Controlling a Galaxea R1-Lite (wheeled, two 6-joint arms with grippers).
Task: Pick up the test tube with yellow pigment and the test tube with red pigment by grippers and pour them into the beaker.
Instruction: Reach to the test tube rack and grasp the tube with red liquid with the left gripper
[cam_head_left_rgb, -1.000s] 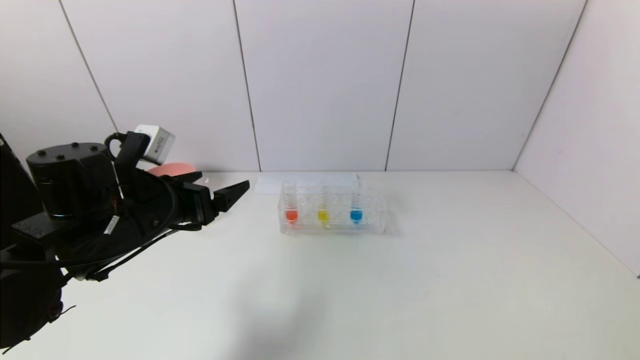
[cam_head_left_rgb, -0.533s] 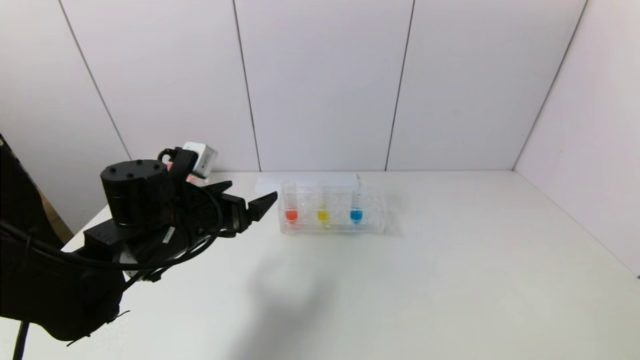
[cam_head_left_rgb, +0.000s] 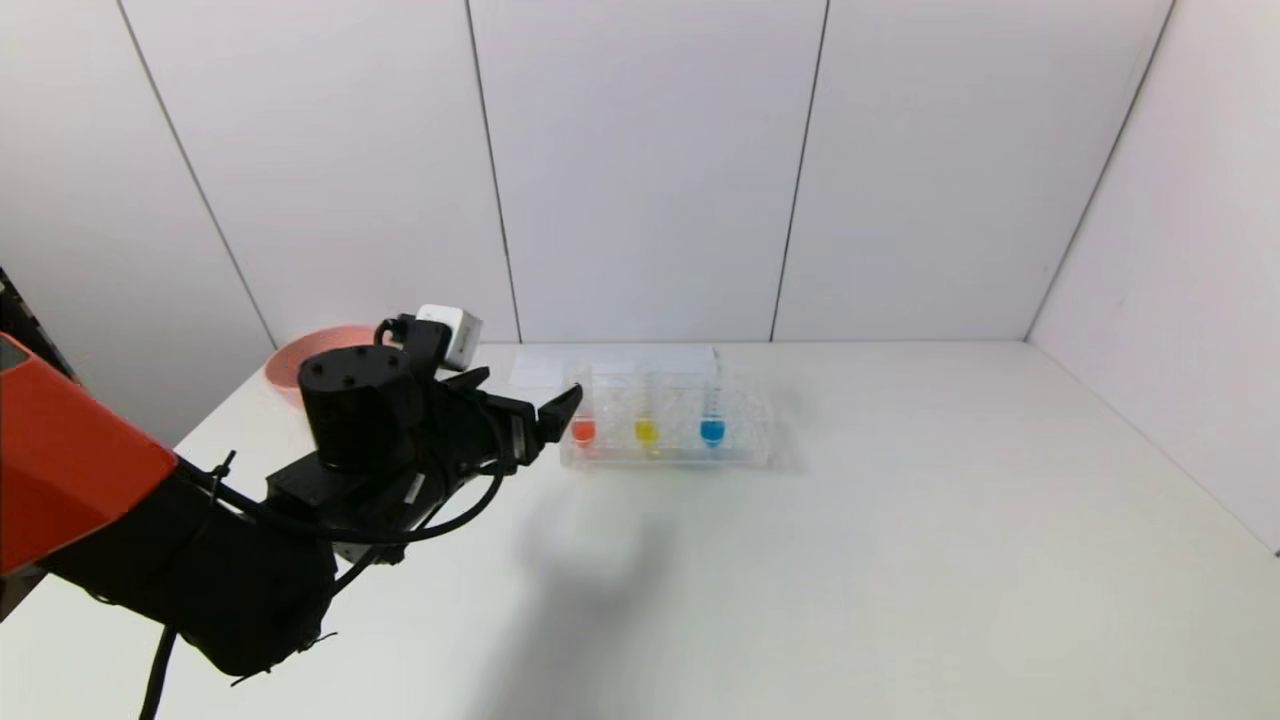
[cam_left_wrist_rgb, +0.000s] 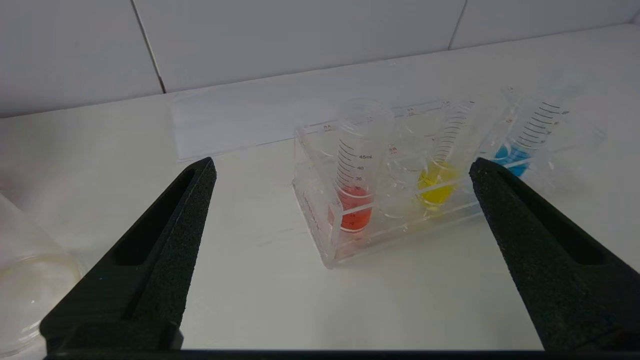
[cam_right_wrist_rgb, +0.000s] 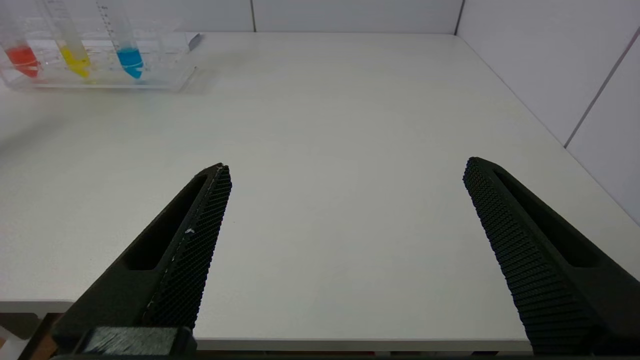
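my left gripper (cam_head_left_rgb: 525, 412) hangs well above the table (cam_head_left_rgb: 900, 560), wide open and holding nothing, right beside the clear rack (cam_head_left_rgb: 665, 425). its tips point at the end where the red tube (cam_head_left_rgb: 581, 412) stands. the yellow tube (cam_head_left_rgb: 646, 415) stands upright in the rack next to the red one, and the blue tube (cam_head_left_rgb: 712, 412) comes after that. the beaker (cam_left_wrist_rgb: 22, 280) sits on the table off to the side of my left claw — only its edge shows. a pink bowl (cam_head_left_rgb: 300, 362) sits behind my arm. my right gripper (cam_right_wrist_rgb: 345, 170) is open too — it waits near the table's front edge, well apart from the rack.
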